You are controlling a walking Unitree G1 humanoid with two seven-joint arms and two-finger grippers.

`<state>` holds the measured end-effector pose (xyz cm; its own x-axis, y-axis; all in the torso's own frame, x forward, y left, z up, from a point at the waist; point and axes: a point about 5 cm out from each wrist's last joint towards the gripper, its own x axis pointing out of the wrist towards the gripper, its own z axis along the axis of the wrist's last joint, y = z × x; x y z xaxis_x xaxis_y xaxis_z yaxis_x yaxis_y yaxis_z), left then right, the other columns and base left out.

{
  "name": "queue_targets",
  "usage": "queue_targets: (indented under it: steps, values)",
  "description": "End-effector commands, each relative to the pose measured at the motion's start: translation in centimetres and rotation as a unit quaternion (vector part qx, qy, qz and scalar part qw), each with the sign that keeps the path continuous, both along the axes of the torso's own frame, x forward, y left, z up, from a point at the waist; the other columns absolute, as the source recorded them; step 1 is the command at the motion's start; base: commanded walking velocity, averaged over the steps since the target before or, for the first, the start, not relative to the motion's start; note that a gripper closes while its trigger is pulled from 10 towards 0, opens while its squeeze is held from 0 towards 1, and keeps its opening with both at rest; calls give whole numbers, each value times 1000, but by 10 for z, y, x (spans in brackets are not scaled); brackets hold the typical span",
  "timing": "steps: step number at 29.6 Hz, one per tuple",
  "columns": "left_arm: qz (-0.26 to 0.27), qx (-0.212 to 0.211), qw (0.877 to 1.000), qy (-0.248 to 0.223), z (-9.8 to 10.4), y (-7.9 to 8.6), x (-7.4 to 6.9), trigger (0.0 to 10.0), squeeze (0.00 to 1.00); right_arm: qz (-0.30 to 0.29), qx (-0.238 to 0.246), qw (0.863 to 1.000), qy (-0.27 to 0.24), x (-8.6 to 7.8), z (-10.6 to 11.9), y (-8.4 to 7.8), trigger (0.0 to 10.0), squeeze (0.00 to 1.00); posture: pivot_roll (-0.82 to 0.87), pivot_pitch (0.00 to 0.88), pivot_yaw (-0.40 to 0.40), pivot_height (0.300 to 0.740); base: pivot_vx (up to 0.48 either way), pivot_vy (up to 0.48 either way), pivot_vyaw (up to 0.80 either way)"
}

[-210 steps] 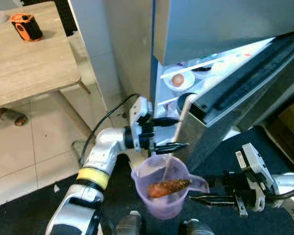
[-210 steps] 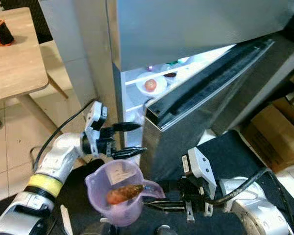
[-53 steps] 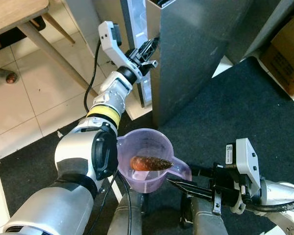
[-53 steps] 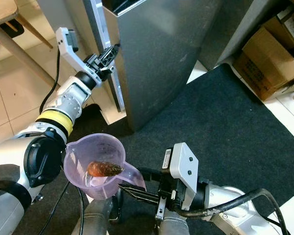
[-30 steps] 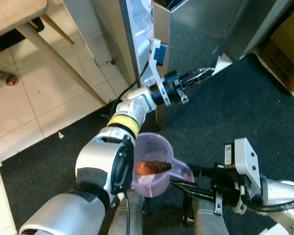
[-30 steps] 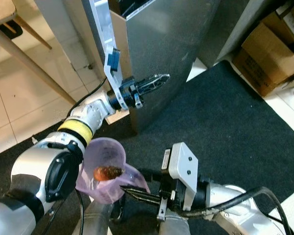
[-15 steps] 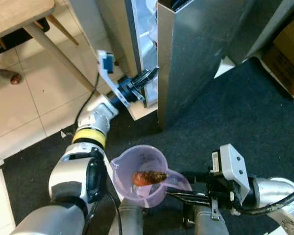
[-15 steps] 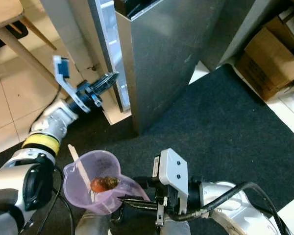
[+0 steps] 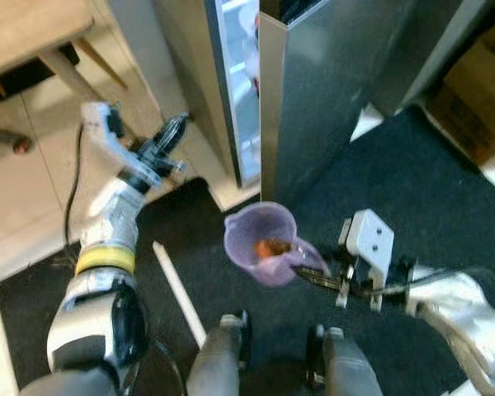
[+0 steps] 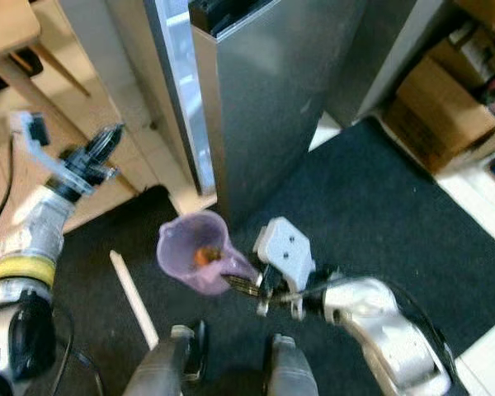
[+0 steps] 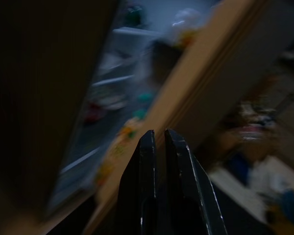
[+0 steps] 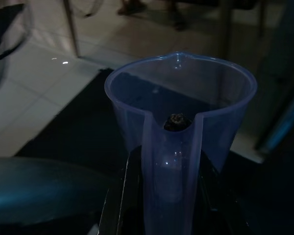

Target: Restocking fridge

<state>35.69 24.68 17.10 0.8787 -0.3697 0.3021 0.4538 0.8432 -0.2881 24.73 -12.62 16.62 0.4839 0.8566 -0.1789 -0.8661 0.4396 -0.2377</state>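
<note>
Restocking is judged to be at the approach step: the fridge door (image 9: 330,91) is seen partly open at the upper centre of the frame, and the load is not yet inside. A purple measuring jug (image 9: 264,252) is held by its handle between the closed fingers of the right gripper (image 9: 313,276), at the lower centre, above the dark mat (image 9: 412,181). An orange-brown food item (image 9: 270,247), perhaps a carrot, is seen lying in the jug. The left gripper (image 9: 172,130) is raised at the upper left, beside the fridge opening, with its fingers pressed almost together and nothing held. For the next move, the door probably must be opened wider and the jug brought up to a shelf. The shelves are seen as a blur in the left wrist view, so their contents cannot be named. A white stick (image 9: 178,290) is noticed on the mat at the lower left.
</note>
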Motion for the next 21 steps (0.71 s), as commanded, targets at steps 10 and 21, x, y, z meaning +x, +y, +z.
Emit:
queue_targets:
  steps: [10, 21]
  values:
    - [146, 24, 977, 157, -85, 43, -46, 10000, 0, -22, 28, 999, -40, 26, 4, 14, 10000, 0, -39, 215, 33, 740, 0, 0, 0]
    - [143, 66, 909, 387, -200, 3, -126, 10000, 0, -58, 81, 992, -77, 76, 24, 55, 10000, 0, -25, 210, 13, 740, 0, 0, 0]
